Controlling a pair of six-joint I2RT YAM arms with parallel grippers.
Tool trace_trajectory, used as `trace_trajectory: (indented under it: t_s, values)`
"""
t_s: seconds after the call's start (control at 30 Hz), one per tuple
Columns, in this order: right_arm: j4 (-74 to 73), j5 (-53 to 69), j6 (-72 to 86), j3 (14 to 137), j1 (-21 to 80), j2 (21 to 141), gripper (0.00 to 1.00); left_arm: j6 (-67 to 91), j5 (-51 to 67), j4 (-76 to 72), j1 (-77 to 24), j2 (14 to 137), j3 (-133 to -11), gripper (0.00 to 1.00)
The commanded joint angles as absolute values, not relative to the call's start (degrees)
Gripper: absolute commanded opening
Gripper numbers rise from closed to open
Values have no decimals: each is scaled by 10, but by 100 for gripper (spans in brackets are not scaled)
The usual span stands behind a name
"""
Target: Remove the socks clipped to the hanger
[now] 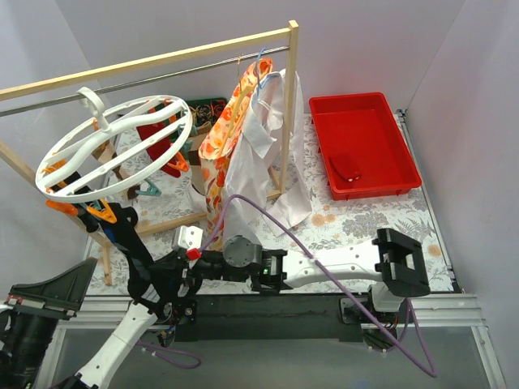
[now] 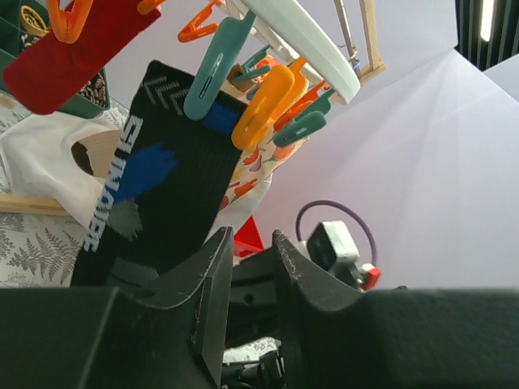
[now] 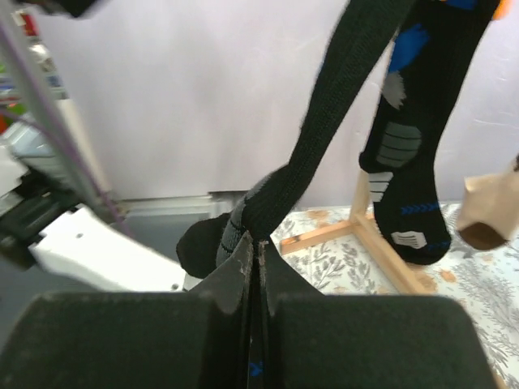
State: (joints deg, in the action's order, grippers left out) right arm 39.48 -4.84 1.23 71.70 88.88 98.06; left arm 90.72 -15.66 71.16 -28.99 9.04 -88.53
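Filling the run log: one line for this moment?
right gripper: shut on black sock | left gripper: open, empty | hanger: red sock clipped

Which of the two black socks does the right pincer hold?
The nearer black sock, stretched down into the shut right pincer; the farther sock, showing blue and grey marks, hangs free.

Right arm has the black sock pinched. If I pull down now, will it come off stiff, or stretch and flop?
Likely stretchy: the black sock runs as a taut, narrow band up from the shut right jaws. Probably limp and light too, since its loose end bunches softly beside the pinch. Expect it to sag once it is free.
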Motion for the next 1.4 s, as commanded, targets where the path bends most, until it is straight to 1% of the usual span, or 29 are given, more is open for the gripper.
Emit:
trace_trajectory:
  t_s: [0.0,0.1,0.23,0.3,0.4,0.5,0.57,0.7,0.73,0.8,0.97,1.17,1.37]
  values:
    - [360,32,38,675,868,917,1,916,-152,648,-291,106,-833,25]
    - [332,97,51,653,844,887,1,911,-147,624,-291,114,-811,29]
    - [306,190,76,643,814,860,1,905,-127,599,-291,117,-781,39]
    - [287,215,69,649,809,852,1,910,-134,599,-291,115,-767,45]
    - [262,264,62,647,802,841,1,914,-147,587,-291,111,-755,48]
    - [257,307,72,650,790,836,1,911,-152,575,-291,113,-737,45]
    - [255,330,79,654,785,831,1,915,-137,567,-291,109,-721,44]
    - [252,352,91,664,780,831,1,936,-109,545,-291,81,-676,49]
    - [251,360,92,666,780,831,1,946,-107,544,-291,75,-669,51]
    - [250,363,95,669,779,831,1,958,-104,537,-291,56,-643,53]
    - [250,370,108,676,774,825,1,978,-82,535,-291,49,-617,54]
    - [251,376,121,689,773,830,1,984,-51,567,-291,47,-624,54]
    - [251,396,135,713,773,846,1,1002,35,498,-291,23,-558,55]
